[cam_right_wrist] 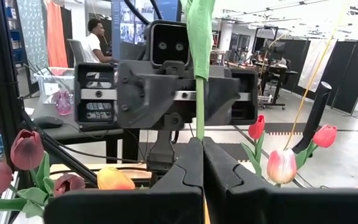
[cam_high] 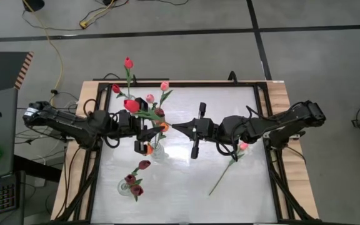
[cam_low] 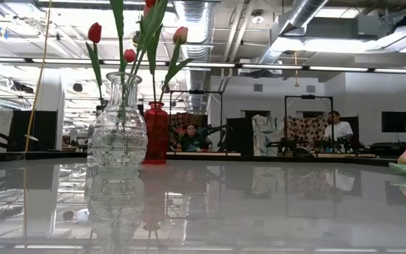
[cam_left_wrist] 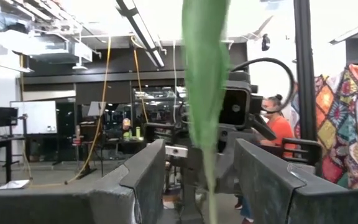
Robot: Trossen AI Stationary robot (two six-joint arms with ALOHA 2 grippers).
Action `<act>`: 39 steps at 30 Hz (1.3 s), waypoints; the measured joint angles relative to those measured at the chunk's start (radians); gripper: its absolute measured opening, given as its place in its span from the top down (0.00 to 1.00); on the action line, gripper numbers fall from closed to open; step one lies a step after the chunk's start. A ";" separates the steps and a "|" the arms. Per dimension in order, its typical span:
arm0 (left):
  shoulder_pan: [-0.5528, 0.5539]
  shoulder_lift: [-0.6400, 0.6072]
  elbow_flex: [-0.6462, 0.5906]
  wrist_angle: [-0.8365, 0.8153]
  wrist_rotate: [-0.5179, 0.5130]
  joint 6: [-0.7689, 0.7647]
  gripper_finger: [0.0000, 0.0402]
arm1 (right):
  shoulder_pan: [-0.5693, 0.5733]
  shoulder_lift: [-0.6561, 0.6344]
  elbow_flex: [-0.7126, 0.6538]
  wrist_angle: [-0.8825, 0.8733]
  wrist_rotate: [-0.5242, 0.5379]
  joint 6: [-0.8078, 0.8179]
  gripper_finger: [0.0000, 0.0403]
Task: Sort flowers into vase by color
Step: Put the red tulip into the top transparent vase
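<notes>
Both arms reach level toward frame center. Right gripper (cam_right_wrist: 201,162) pinches a green stem (cam_right_wrist: 199,106), long axis vertical, high over the table. Left gripper (cam_high: 144,133) partly open around that stem. Pink flower (cam_high: 230,164) lies diagonal lower right; maroon ones (cam_high: 135,181) lower left.
</notes>
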 joint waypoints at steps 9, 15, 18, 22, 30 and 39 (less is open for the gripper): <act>0.030 0.000 0.000 0.001 0.008 -0.002 0.61 | -0.001 0.000 0.000 -0.005 -0.002 0.000 0.95; 0.029 0.000 0.000 0.001 0.012 0.019 0.77 | -0.001 0.000 0.000 -0.005 -0.002 0.001 0.95; 0.029 0.000 0.000 0.001 0.013 0.022 0.85 | -0.001 0.000 0.000 -0.004 -0.002 0.002 0.94; 0.029 0.000 0.000 0.001 0.025 0.022 0.95 | -0.002 0.000 0.000 -0.004 -0.001 0.002 0.91; 0.028 0.000 0.000 -0.001 0.034 0.022 0.99 | -0.002 0.000 0.000 -0.013 0.000 0.026 0.87; 0.030 -0.056 -0.001 -0.096 0.012 0.036 1.00 | 0.006 -0.021 0.000 -0.070 0.110 0.026 0.72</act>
